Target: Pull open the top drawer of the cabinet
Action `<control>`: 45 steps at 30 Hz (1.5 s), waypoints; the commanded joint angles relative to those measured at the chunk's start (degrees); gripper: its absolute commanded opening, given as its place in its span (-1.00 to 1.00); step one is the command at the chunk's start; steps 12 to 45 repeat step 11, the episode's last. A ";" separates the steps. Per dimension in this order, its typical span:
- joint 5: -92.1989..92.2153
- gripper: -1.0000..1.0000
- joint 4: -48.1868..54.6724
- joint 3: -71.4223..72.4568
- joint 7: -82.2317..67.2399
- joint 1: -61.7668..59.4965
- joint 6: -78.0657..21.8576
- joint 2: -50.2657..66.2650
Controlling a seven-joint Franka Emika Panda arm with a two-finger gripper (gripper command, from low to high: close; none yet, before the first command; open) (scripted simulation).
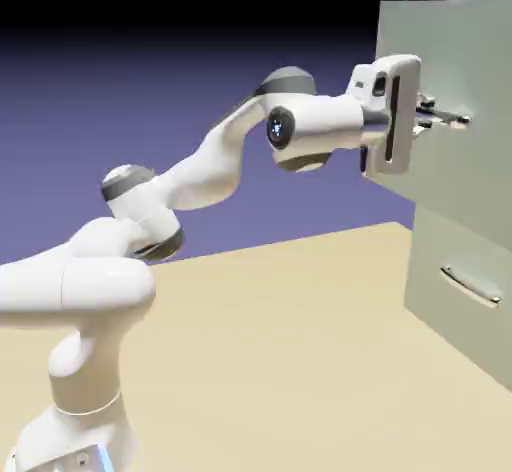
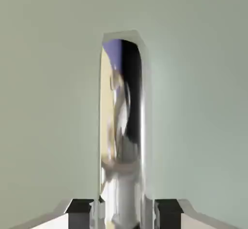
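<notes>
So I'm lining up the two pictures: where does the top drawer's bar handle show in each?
Exterior view: the handle is at upper right, sticking out from the cabinet, at the tool's tip.
Hand view: centre, a shiny upright bar between the fingertips.
Shared landmark: the pale drawer front.

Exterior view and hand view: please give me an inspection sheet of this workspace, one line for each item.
Surface: tan table, bare where visible.
Job's things: cabinet at the exterior view's right; top drawer looks partly pulled out; its bar handle sits between the fingertips.
Clutter: nothing seen.
Grippers: gripper level, shut on the bar handle.
Cables: nothing seen.
Surroundings: blue-violet backdrop; lower drawer closed.
</notes>
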 commanded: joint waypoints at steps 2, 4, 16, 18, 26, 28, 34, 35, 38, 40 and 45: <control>-1.33 -1.00 -4.16 -1.24 -0.45 2.55 -1.64 0.77; -3.10 -1.00 -8.31 -2.73 -0.77 5.11 -3.29 1.65; -9.41 1.00 -17.54 -7.58 -2.40 12.20 -5.77 2.84; -9.41 1.00 -17.54 -7.58 -2.40 12.20 -5.77 2.84; -9.41 1.00 -17.54 -7.58 -2.40 12.20 -5.77 2.84; -9.41 1.00 -17.54 -7.58 -2.40 12.20 -5.77 2.84; -9.41 1.00 -17.54 -7.58 -2.40 12.20 -5.77 2.84; -9.41 1.00 -17.54 -7.58 -2.40 12.20 -5.77 2.84; -9.41 1.00 -17.54 -7.58 -2.40 12.20 -5.77 2.84; -9.41 1.00 -17.54 -7.58 -2.40 12.20 -5.77 2.84; -9.41 1.00 -17.54 -7.58 -2.40 12.20 -5.77 2.84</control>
